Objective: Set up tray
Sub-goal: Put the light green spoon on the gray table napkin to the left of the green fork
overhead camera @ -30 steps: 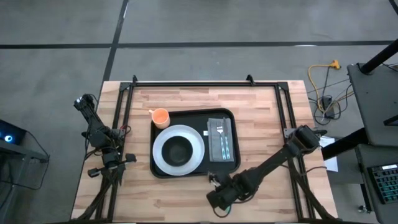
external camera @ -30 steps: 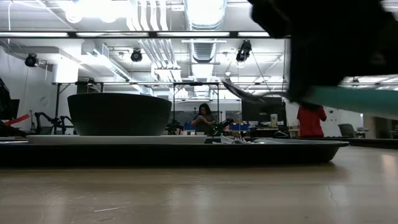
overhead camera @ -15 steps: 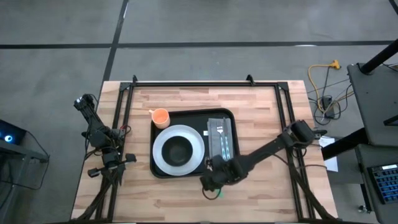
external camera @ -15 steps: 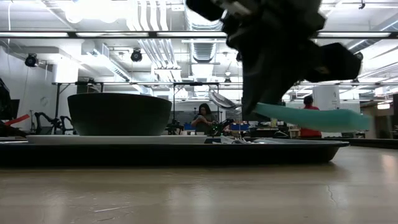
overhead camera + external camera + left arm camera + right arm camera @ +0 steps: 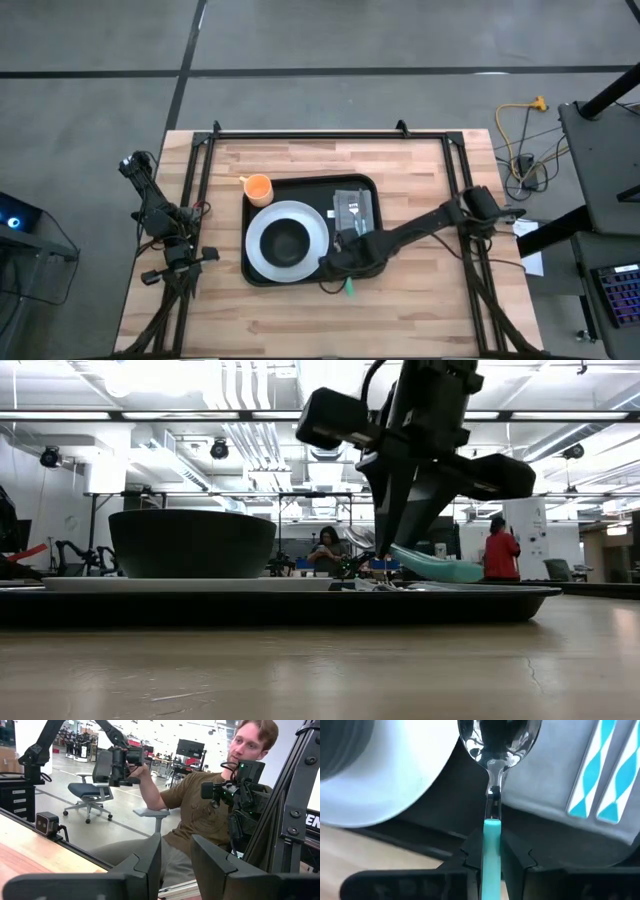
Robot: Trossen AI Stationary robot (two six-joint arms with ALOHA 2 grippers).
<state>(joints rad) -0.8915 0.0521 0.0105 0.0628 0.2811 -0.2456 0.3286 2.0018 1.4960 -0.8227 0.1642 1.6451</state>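
Observation:
The black tray (image 5: 365, 262) lies mid-table. On it sit a white plate (image 5: 312, 240) with a dark bowl (image 5: 285, 240) and a grey napkin (image 5: 355, 205) bearing two teal-handled utensils. My right gripper (image 5: 345, 264) hangs over the tray's near rim, shut on a teal-handled spoon (image 5: 492, 795). The spoon's bowl (image 5: 499, 735) is over the tray, between the plate (image 5: 395, 775) and the napkin (image 5: 560, 780). An orange cup (image 5: 258, 187) stands at the tray's far left corner. My left gripper (image 5: 175, 865) waits open at the table's left edge. My right gripper pinches the spoon's teal handle (image 5: 492, 832) between its two fingers (image 5: 470, 855), close to where the handle meets the metal neck. The fingers come steeply from above. The spoon is lifted clear above the tray, and its handle end (image 5: 450, 570) sticks out toward the near edge.
Black frame rails (image 5: 320, 133) run along the table's far and side edges. Bare wood (image 5: 420, 310) lies near and right of the tray. A person sits beyond the table's near edge, and other people (image 5: 498, 550) show far behind.
My right gripper has carried the spoon from near the table's near edge toward the far edge, and now stands over the tray's near rim. It has also rolled, so the spoon's handle has swung round. The spoon stays lifted clear.

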